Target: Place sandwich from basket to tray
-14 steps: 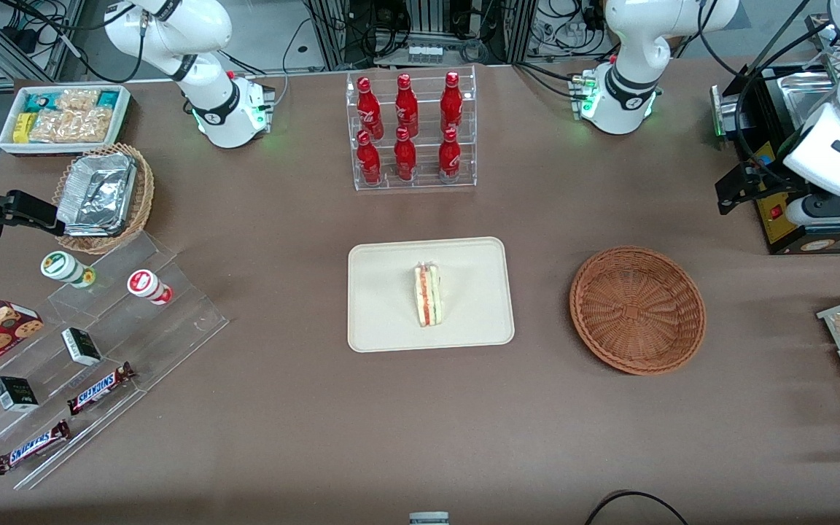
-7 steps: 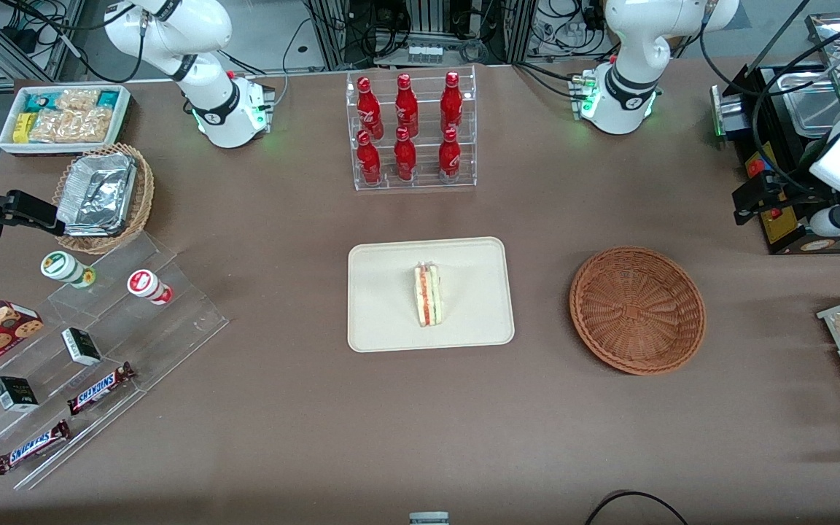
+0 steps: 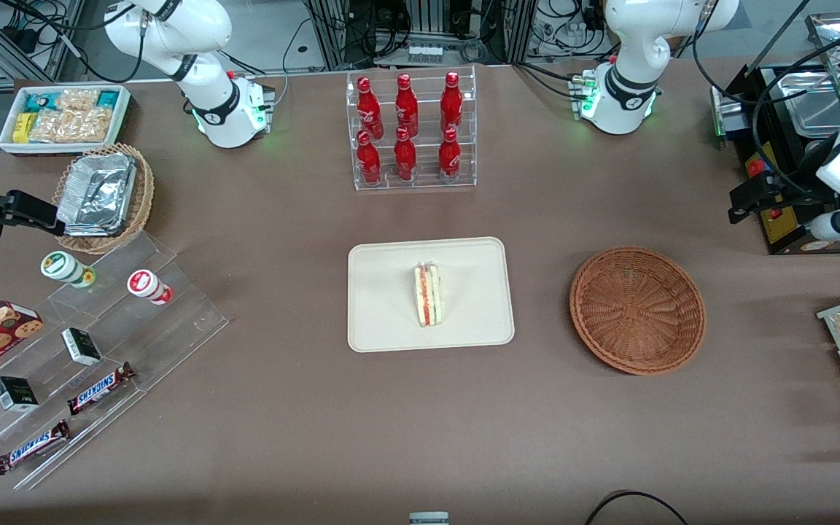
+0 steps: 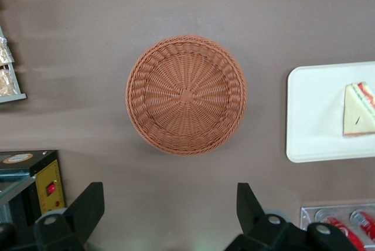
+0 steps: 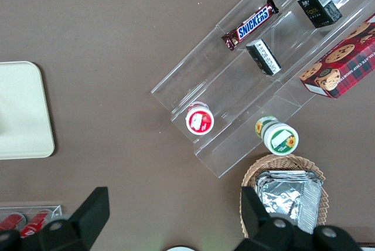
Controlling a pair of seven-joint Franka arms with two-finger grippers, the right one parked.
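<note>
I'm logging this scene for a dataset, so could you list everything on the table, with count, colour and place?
sandwich: one, white with red and green stripes, on the tray.
tray: one, cream, mid-table.
basket: one, reddish-brown, nothing in it, beside the tray toward the working arm's end.
cola bottles: six, red, in a clear rack.
foil trays: silver, in a lighter wicker basket.
Snickers bars: two, brown, on clear steps.
claw: black, open, high above the table near the reddish-brown basket.
</note>
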